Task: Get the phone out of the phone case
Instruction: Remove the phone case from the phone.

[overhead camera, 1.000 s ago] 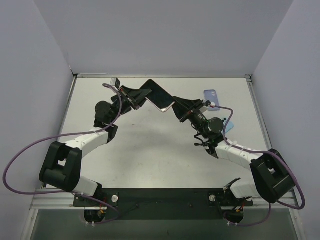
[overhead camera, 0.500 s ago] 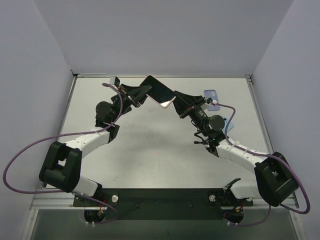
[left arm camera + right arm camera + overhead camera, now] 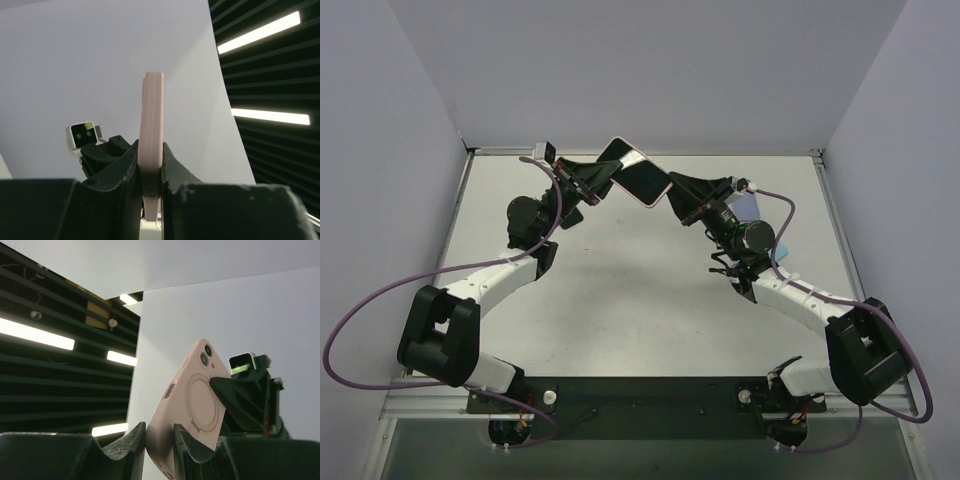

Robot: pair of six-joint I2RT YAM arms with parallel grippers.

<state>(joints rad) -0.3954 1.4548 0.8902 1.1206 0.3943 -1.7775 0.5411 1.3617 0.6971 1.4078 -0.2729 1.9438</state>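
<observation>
Aloft, phone (image 3: 640, 179) screen-up; long axis slants far-left from clamping right claw (image 3: 673, 196); left claw (image 3: 604, 172) clamps its edge.

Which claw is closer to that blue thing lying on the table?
Right. The right gripper, clamped on one end of the pink-cased phone, is high above the table but nearer the blue thing. The left gripper grips the phone's other end, farther off.

Nothing readable is showing in any view: no lettering, brand, number or sign. The pink phone case (image 3: 187, 405) is presenting only a plain moulded ring and camera lenses on its back, and the phone (image 3: 642, 181) is facing the overhead camera with a dark screen.
</observation>
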